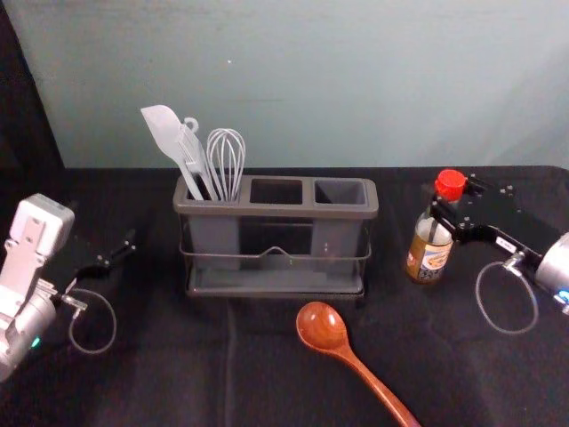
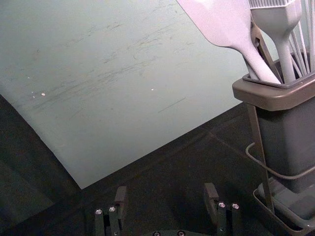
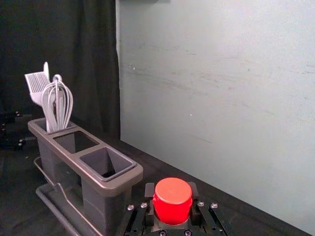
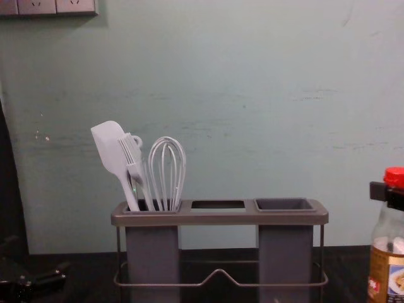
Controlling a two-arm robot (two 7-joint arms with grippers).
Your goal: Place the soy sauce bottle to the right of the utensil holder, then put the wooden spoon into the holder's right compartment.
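Soy sauce bottle [image 1: 431, 249], clear-walled, fitted with a round red cap [image 3: 172, 196] and wrapped in a gold-brown printed label [image 4: 386, 274]: located to the right of the three-opening, grey-brown utensil holder [image 1: 209, 207], apart from it. Clamped at the neck, just below the cap, by the black two-fingered right gripper [image 1: 452, 201]; reaching in from the right side in the head view. See the cap between the two fingertips in the right wrist view. Cannot tell whether touching the black cloth [image 1: 160, 374] at the bottle's base.

Locate the black two-fingered left gripper [image 1: 116, 253] to the left of the holder, well apart from the bottle. Read its setting in the left wrist view: spread wide, nothing between the fingers.

Locate the glossy, reddish-brown wooden spoon [image 1: 323, 326] on the black cloth, in front of the holder. Note the oval bowl near the holder's front, and the long handle slanting toward the near edge and to the right.

In the holder's left compartment, find a flat white spatula [image 4: 110, 148], a white bristled brush [image 4: 134, 158] and a white looped whisk [image 4: 167, 170], all standing head up. Find the right compartment [image 1: 340, 192] open at the top, on the bottle's side.
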